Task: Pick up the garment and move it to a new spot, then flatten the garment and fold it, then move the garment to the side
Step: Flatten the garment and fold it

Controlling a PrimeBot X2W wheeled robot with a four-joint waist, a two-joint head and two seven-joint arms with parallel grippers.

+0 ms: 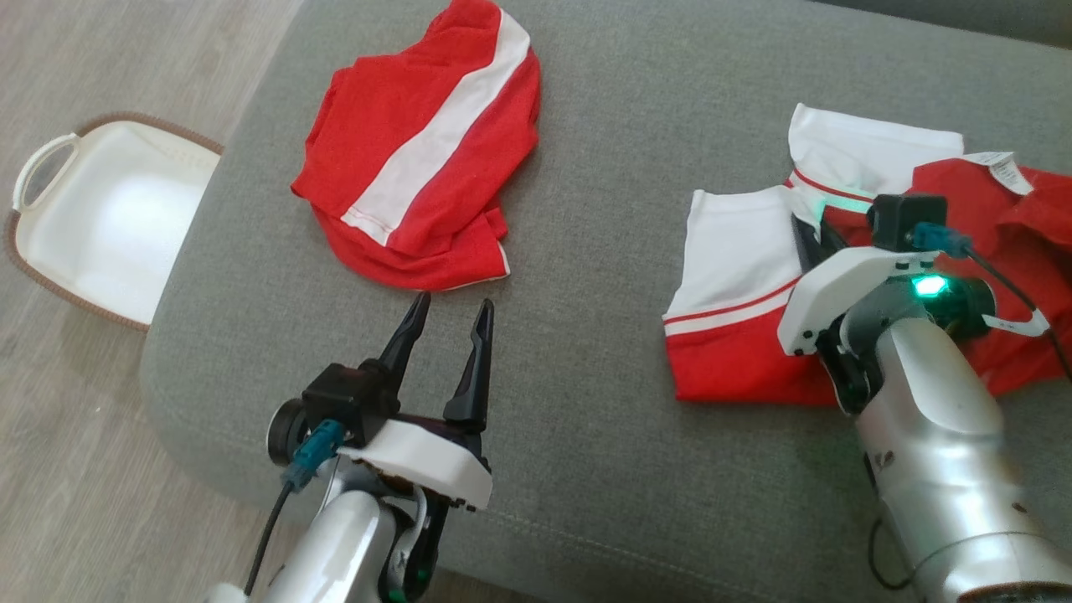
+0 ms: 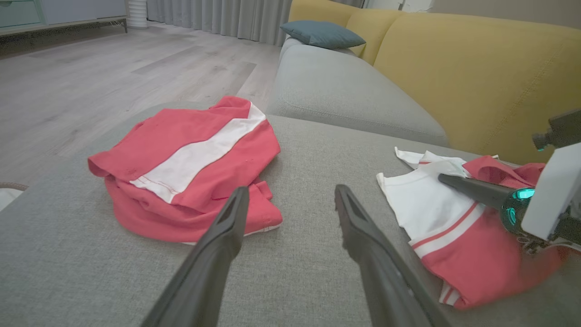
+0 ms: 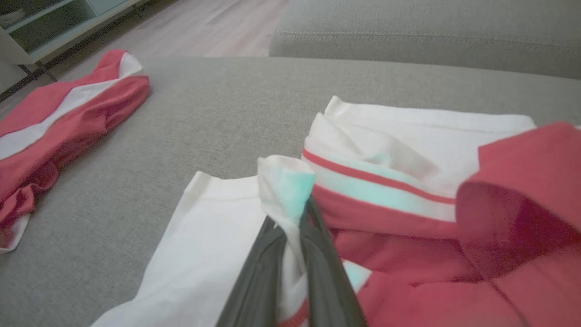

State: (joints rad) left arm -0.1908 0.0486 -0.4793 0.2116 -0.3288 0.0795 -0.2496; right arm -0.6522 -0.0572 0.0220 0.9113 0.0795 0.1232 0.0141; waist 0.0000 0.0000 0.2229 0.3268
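Note:
A red and white garment (image 1: 737, 276) lies crumpled on the right of the grey cushion (image 1: 628, 126), also seen in the left wrist view (image 2: 435, 213). My right gripper (image 3: 290, 218) is shut on a raised fold of its white fabric (image 3: 286, 181). In the head view the right gripper (image 1: 808, 230) sits over the garment's middle, fingers mostly hidden by the wrist. A second red garment with a white stripe (image 1: 419, 167) lies bunched at the far left (image 2: 181, 159). My left gripper (image 1: 452, 301) is open just short of it, nothing between its fingers (image 2: 291, 193).
A white basket (image 1: 50, 159) stands on the wooden floor left of the cushion. A yellow sofa back (image 2: 454, 68) with a blue pillow (image 2: 322, 34) runs behind. Bare grey cushion lies between the two garments.

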